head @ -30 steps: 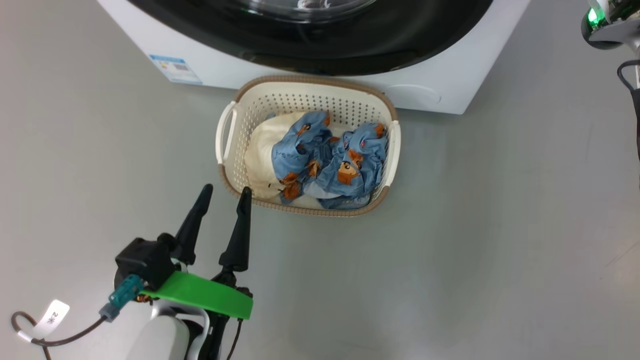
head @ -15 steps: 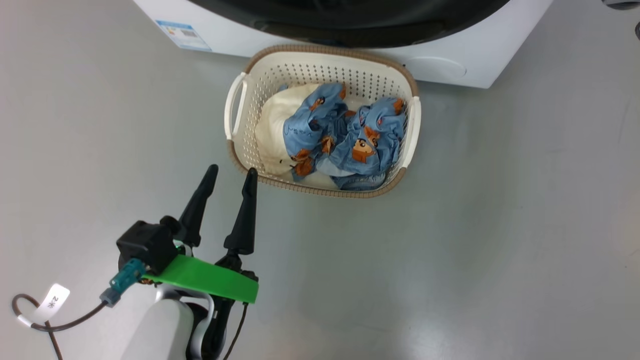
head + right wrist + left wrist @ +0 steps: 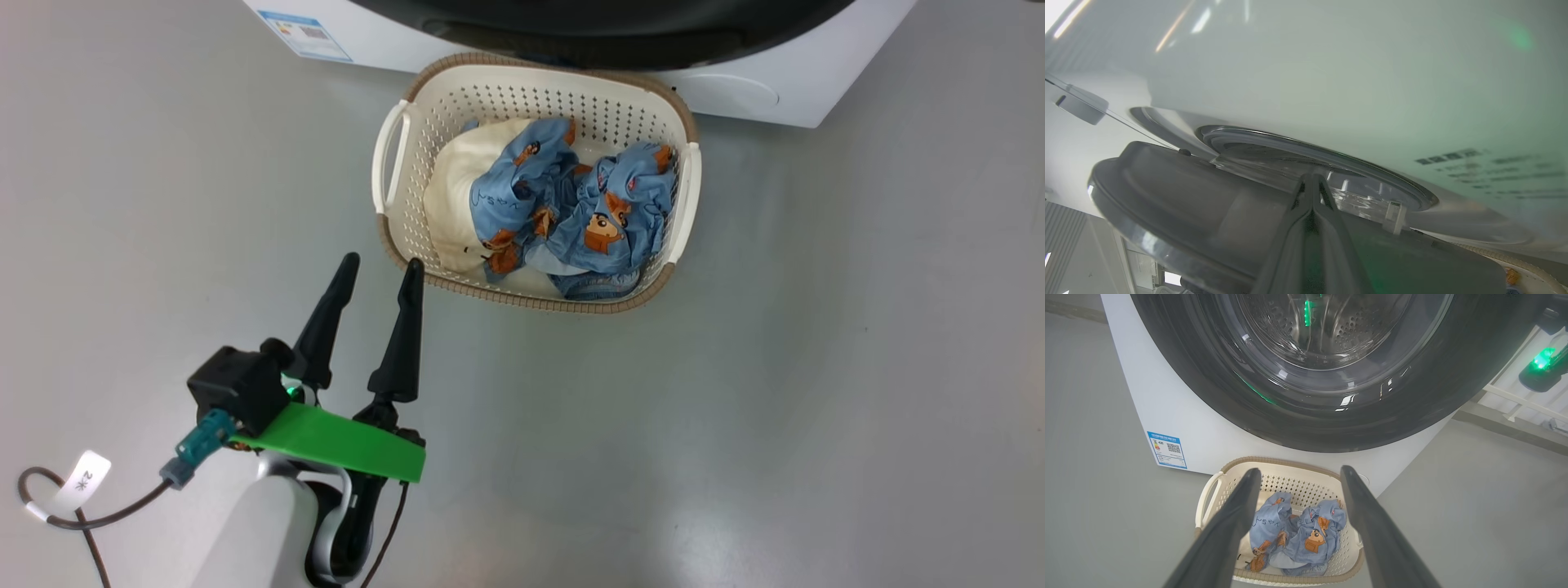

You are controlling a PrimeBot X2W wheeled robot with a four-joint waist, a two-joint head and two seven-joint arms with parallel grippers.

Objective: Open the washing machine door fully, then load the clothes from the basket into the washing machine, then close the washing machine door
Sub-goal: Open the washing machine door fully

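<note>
Left claw released, empty; basket of clothes lies just ahead-right, nearest this arm. Right claw clenched at the washing machine door edge.

Fingers of the left gripper spread wide, framing the basket on the grey floor. In it, the clothes: blue bear-print over cream. Just behind stands the washing machine; the washing machine door is glossy black, with the drum showing through the glass. Blue label at lower left of the front.
</note>
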